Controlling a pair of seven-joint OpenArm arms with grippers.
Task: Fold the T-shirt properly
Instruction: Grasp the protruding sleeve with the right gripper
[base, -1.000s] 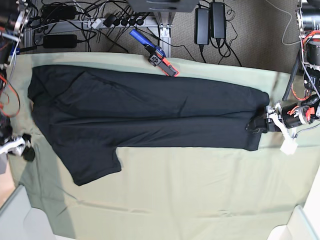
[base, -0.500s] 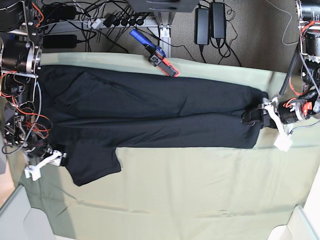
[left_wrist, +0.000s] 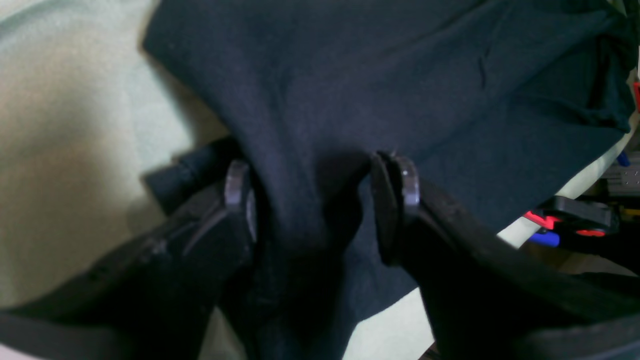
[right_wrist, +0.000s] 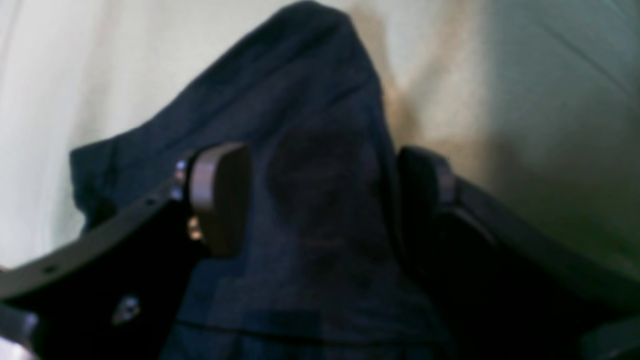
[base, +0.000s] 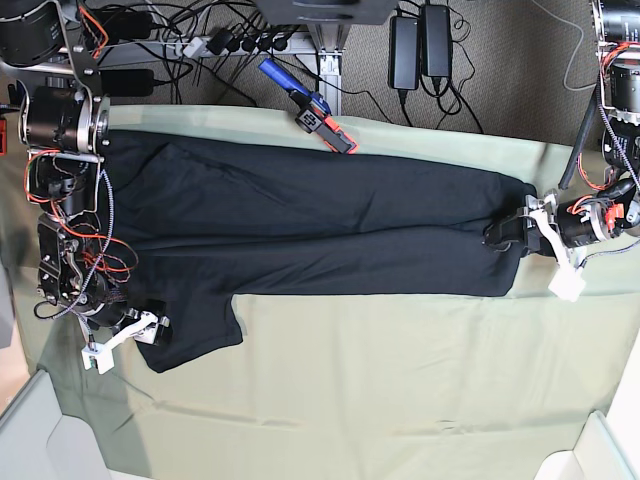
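Swinging in since a second ago, the right arm now sets spread fingers (right_wrist: 320, 200) astride the sleeve of the soft, limp T-shirt (base: 300, 225); left fingers (left_wrist: 317, 200) also spread, straddling a hem ridge on the table (base: 400, 400).

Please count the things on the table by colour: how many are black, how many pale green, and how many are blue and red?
Black: 1, the T-shirt
Pale green: 1, the cloth covering the table
Blue and red: 1, the clamp at the far edge
Total: 3
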